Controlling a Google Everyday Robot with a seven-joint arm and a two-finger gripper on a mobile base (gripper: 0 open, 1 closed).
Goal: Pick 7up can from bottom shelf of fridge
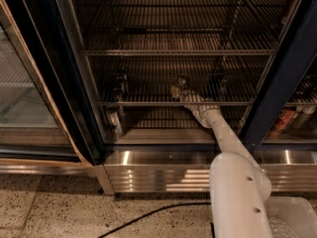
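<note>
Inside the dark fridge (163, 175), the 7up can (181, 80) stands in the middle of the bottom shelf (138, 103). The hand (176, 91) is right at it, but I cannot tell if it grips. A bump could tip the can over.

The floor (44, 207) is pale speckled stone under warm, dim light. A black cable (148, 214) lies across it near the lower edge. A glass pane (25, 108) with a tan border stands at the left edge. Red packs (285, 120) sit at the right edge, and a white tub (294, 217) fills the lower right corner. The gripper (177, 90) is over the bottom shelf (143, 102), near its front rail.
</note>
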